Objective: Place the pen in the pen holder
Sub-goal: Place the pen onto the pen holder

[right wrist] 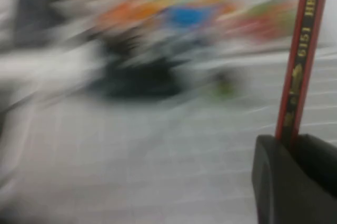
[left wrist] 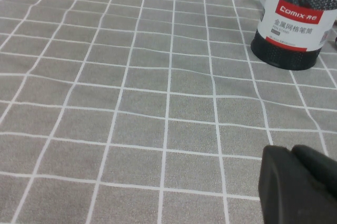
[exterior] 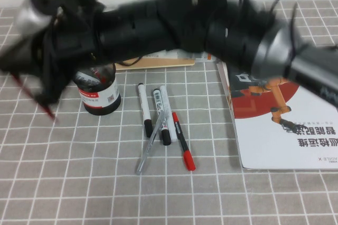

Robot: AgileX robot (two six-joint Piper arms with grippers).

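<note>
The pen (right wrist: 303, 56) is a thin dark-red stick with a black stripe and gold lettering, clamped between my right gripper's (right wrist: 295, 148) fingers. In the high view my right arm reaches across the table, motion-blurred. Its gripper (exterior: 48, 80) hangs left of the pen holder (exterior: 97, 92), and the pen (exterior: 33, 97) slants down toward the cloth. The holder is a black mesh cup with a red-and-white label, upright; it also shows in the left wrist view (left wrist: 295, 21). My left gripper (left wrist: 295, 182) is low over the cloth, shut and empty, well short of the holder.
Two black-and-white markers (exterior: 143, 110) (exterior: 165, 116), a grey pen (exterior: 149, 148) and a short red pen (exterior: 183, 141) lie mid-table. A white and red booklet (exterior: 285, 124) lies at the right. A flat board (exterior: 158, 62) lies behind the holder. The table has a grey checked cloth.
</note>
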